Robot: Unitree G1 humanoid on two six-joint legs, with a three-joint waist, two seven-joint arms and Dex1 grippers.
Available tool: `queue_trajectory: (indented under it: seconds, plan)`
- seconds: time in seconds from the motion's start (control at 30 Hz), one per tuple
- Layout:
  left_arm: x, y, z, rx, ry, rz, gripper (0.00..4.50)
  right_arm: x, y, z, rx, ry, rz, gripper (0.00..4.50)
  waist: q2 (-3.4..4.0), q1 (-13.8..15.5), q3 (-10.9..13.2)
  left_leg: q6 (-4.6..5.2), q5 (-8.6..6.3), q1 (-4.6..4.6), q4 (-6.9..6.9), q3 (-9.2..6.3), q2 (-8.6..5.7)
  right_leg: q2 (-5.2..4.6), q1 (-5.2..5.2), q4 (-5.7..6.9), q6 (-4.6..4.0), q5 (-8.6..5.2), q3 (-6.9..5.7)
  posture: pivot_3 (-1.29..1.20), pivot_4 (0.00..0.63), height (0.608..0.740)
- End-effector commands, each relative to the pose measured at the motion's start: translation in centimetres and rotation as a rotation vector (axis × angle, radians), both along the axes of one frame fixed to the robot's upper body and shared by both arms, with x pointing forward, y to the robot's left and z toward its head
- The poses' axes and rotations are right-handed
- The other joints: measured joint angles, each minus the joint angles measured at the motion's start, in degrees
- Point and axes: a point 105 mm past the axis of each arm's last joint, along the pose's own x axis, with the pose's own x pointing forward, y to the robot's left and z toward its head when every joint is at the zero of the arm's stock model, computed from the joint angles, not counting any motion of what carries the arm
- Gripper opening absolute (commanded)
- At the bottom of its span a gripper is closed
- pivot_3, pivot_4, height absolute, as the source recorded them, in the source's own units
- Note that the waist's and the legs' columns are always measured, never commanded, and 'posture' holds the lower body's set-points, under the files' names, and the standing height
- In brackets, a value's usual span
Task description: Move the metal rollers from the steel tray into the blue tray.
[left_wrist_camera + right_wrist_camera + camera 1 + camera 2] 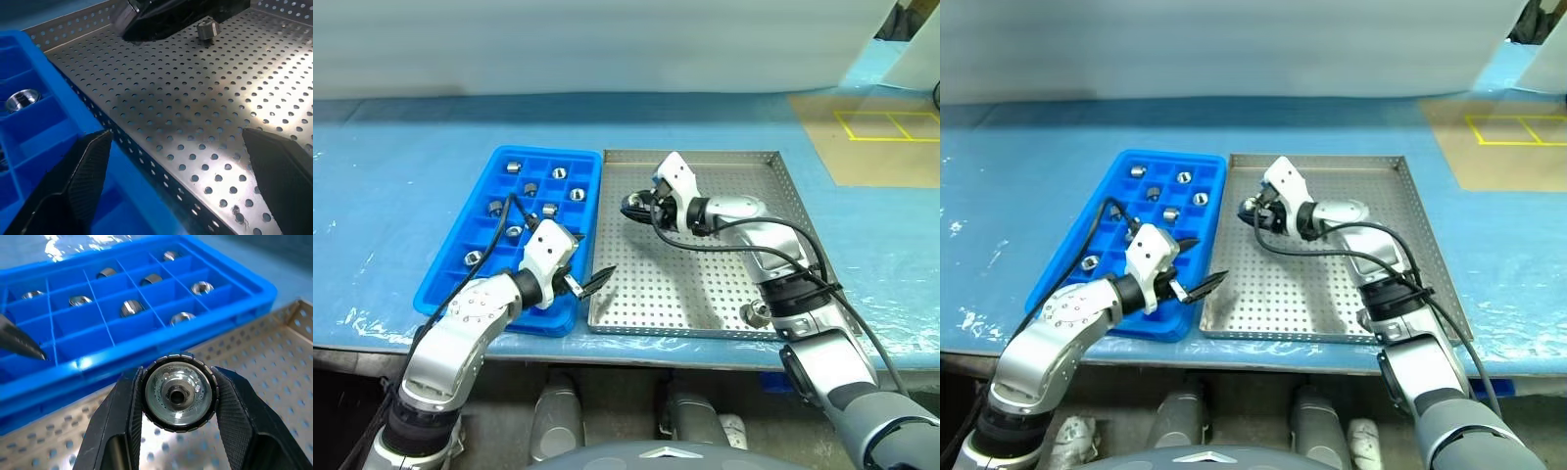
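My right gripper (634, 206) is shut on one of the metal rollers (179, 392), a shiny ring with a central hole. It holds the roller above the left part of the steel tray (695, 154), close to the blue tray (450, 279). Several rollers (559, 173) lie in the blue tray's compartments. Another roller (756, 313) stands in the steel tray, under my right arm. Over the seam between the two trays, near their front edges, my left gripper (593, 255) is open with nothing between its fingers.
Both trays sit side by side on a table with a blue cover (382, 186). A brown board with yellow tape lines (886, 127) lies at the far right. A white sheet (607, 39) closes off the back. The table's front edge runs just below the trays.
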Motion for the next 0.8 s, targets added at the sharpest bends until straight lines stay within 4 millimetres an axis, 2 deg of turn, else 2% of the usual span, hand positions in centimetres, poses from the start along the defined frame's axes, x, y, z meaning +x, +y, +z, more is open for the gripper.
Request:
queue_trajectory:
  seconds: [0.03,0.27,0.33,0.5,0.8]
  plan:
    - [-0.7,0.6,1.3,-0.010,-0.047,0.056,4.50,-0.5,2.1,2.0,0.046,-0.060,0.089,1.68,0.00,0.63,0.00,0.00,0.00,-0.03,0.00,0.00,0.00,0.00,-0.03,0.00,0.00,0.00,0.00,0.25,0.150,0.740]
    - [-1.8,1.9,0.7,-0.001,-0.033,0.186,4.50,-2.5,6.4,1.4,0.065,-0.037,0.243,1.68,-0.03,1.85,0.02,-0.03,0.01,-0.12,-0.01,-0.09,-0.01,-0.01,-0.08,-0.01,0.00,0.00,-0.06,0.34,0.150,0.740]
    - [-2.0,1.9,0.7,-0.004,-0.031,0.198,4.50,-2.6,7.0,1.1,0.060,-0.024,0.259,1.68,-0.04,2.35,0.02,-0.03,0.00,-0.11,-0.02,-0.10,0.01,0.00,-0.08,-0.01,0.00,0.00,-0.06,0.35,0.150,0.740]
    - [-2.7,2.4,0.7,-0.014,-0.025,0.267,4.50,-3.5,8.7,-1.1,-0.037,0.017,0.310,1.68,-0.04,3.69,0.02,-0.04,0.00,-0.11,-0.04,-0.14,0.00,-0.01,-0.08,0.00,0.01,0.00,-0.08,0.40,0.150,0.740]
    - [-3.6,3.5,0.6,-0.030,-0.005,0.395,4.50,-3.8,10.8,-1.9,-0.068,0.035,0.320,1.68,-0.05,4.09,0.03,-0.09,0.03,-0.17,-0.05,-0.18,0.01,0.00,-0.12,0.00,0.02,-0.01,-0.08,0.43,0.150,0.740]
